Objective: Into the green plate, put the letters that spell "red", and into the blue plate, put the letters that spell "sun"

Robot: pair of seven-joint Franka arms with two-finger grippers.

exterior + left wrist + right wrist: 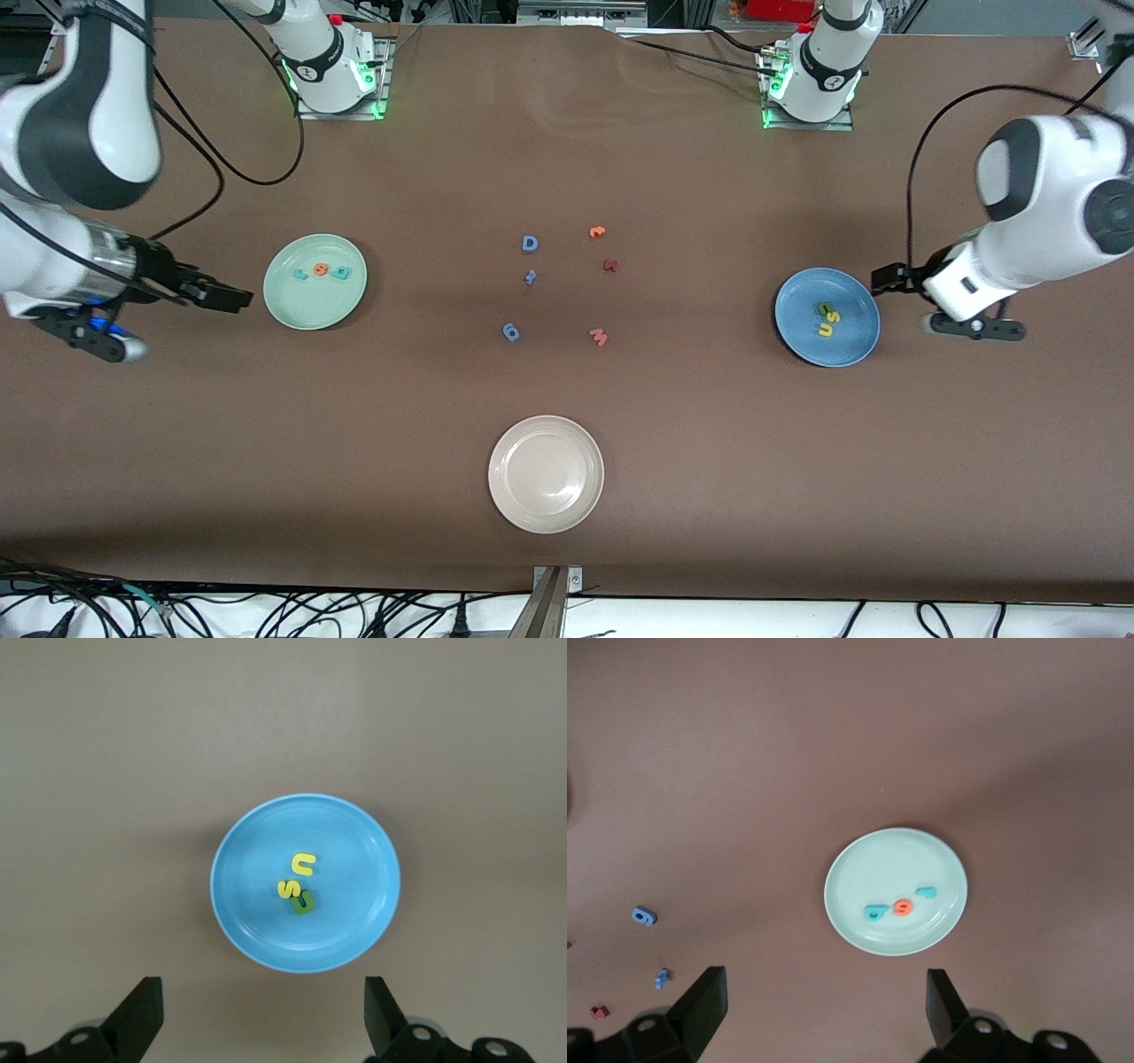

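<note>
Brown table, three plates on it.

Green plate lies toward the right arm's end. The right gripper hangs just beside its rim on that end, fingers spread wide apart, nothing between them. In the plate lie a teal "r", an orange "e" and a teal "d", in a row, close together.

Blue plate lies toward the left arm's end. The left gripper hangs just beside its rim on that end, fingers wide apart and empty. In the plate lie a yellow "u", a yellow "s" and a green "n"; "s" and "n" touch.

Whitish plate lies nearest the front camera, mid-table.

Loose letters lie mid-table between the two plates: blue "D", orange letter, dark red letter, pink "w", and two small blue ones, shapes hard to read. Wrist views cut off both grippers' bodies.
</note>
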